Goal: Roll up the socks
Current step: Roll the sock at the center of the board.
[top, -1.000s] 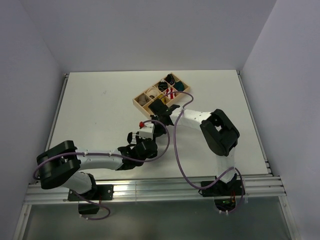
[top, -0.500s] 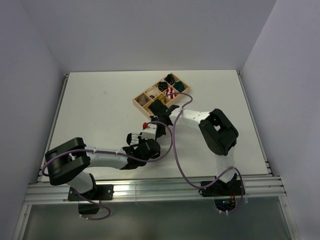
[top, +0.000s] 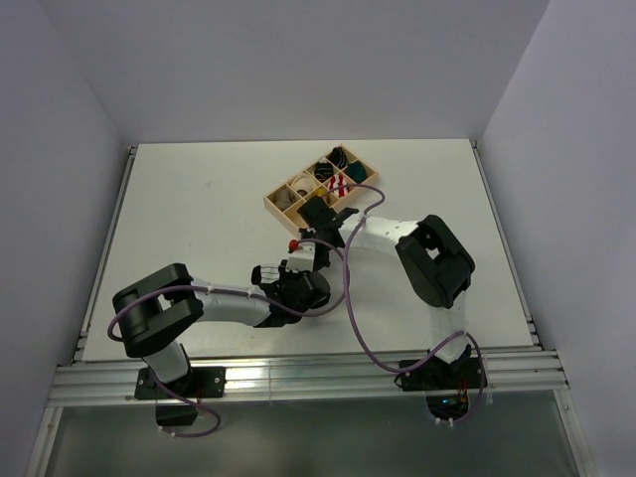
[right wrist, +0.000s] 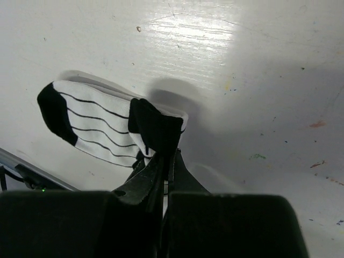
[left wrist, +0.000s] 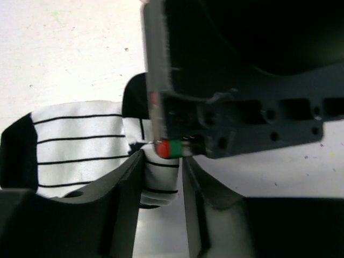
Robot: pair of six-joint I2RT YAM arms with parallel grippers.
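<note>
One wooden tray [top: 276,212] beyond striped sock [left wrist: 80,142]

A white table [top: 189,229] sits boxed in by plain pale walls [top: 298,60] on three sides, a metal rail [top: 318,376] along its near edge.

The overhead view is evenly, softly lit, the desk [top: 199,219] bright with only faint shadows. In the right wrist view, glare streaks the desk and a broad soft shadow dims the surface beside it. The left claw [left wrist: 161,161] and right claw [right wrist: 167,158] loom dark and blurred up close; the sock [right wrist: 91,123] stays sharp.
</note>
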